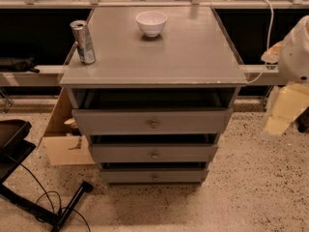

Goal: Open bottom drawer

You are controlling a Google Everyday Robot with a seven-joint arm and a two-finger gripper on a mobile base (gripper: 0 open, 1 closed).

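The grey cabinet [153, 57] stands in the middle of the view with three drawers. The bottom drawer [130, 177] is the lowest, with the shallowest front and a small round metal knob [155, 177]. Its front sits a little forward of the cabinet body, with a dark gap above it. The middle drawer [120, 153] and the top drawer [111, 122] stand out a little further. My gripper [284, 111] hangs at the right edge on the white arm [297, 52], beside the cabinet but higher than its top, well apart from the bottom knob.
A drink can [83, 41] and a white bowl [151, 22] stand on the cabinet top. An open cardboard box [65, 139] sits on the floor at the cabinet's left. A black stand with cables [29, 197] lies at the lower left. A railing [38, 4] runs behind.
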